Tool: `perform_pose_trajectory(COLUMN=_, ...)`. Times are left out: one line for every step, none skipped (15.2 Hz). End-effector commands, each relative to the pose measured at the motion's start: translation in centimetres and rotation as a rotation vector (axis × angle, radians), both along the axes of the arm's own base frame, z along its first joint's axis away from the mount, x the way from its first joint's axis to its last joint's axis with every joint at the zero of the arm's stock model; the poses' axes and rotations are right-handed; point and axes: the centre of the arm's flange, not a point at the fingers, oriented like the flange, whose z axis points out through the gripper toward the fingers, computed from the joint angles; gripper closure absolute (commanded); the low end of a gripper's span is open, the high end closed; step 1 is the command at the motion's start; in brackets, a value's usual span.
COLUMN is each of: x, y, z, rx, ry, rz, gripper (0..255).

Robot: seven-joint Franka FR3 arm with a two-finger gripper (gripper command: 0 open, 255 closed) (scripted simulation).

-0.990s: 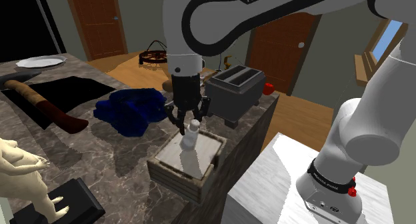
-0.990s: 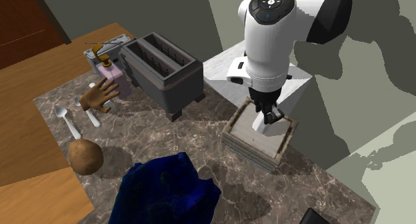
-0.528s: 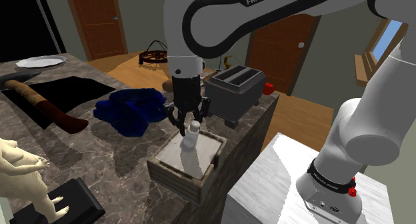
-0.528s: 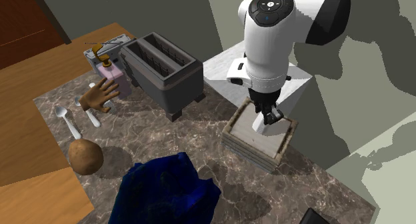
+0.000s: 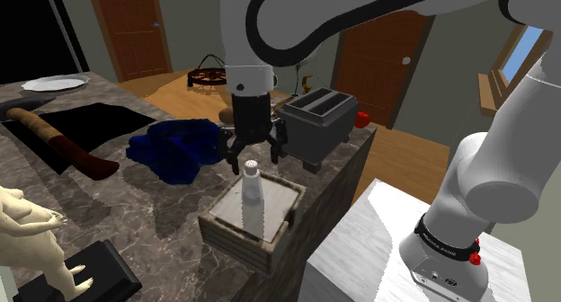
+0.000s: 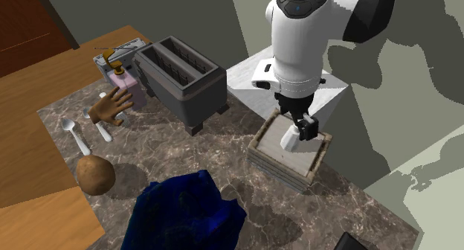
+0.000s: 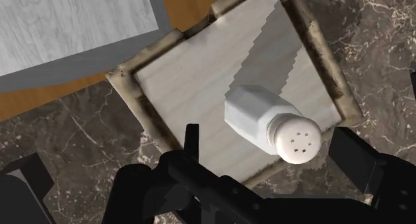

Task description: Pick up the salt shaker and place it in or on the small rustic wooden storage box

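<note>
Gripper point(image 5: 252, 158) is hovering directly above the white salt shaker point(image 5: 253, 199), with its fingers standing wide apart, flanking the cap and gripping nothing. In the shoulder view, the blue cloth point(image 5: 175, 147) is lying at 10 o'clock from the wooden box point(image 5: 235, 237). The shaker is standing upright inside that box. The grey toaster point(image 5: 313, 120) is sitting at 1 o'clock.

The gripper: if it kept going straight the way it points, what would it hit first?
Probably the salt shaker standing in the wooden box just beneath the open gripper; the fingers may pass either side of its cap first.
</note>
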Motion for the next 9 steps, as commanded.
perform_pose_trajectory(x=0.5, y=-0.1, z=2.2, rx=-0.001, ry=0.001, rz=0.000, gripper=0)
perform_pose_trajectory(x=0.7, y=-0.2, z=3.2, rx=-0.001, ry=0.001, rz=0.000, gripper=0)
perform_pose_trajectory(x=0.7, y=-0.2, z=3.2, rx=-0.001, ry=0.001, rz=0.000, gripper=0)
perform_pose_trajectory(x=0.7, y=-0.2, z=3.2, rx=-0.001, ry=0.001, rz=0.000, gripper=0)
perform_pose_trajectory(x=0.7, y=-0.2, z=3.2, rx=-0.001, ry=0.001, rz=0.000, gripper=0)
perform_pose_trajectory(x=0.7, y=-0.2, z=3.2, rx=-0.001, ry=0.001, rz=0.000, gripper=0)
perform_pose_trajectory(x=0.7, y=-0.2, z=3.2, rx=-0.001, ry=0.001, rz=0.000, gripper=0)
perform_pose_trajectory(x=0.7, y=-0.2, z=3.2, rx=-0.001, ry=0.001, rz=0.000, gripper=0)
perform_pose_trajectory(x=0.7, y=-0.2, z=3.2, rx=-0.001, ry=0.001, rz=0.000, gripper=0)
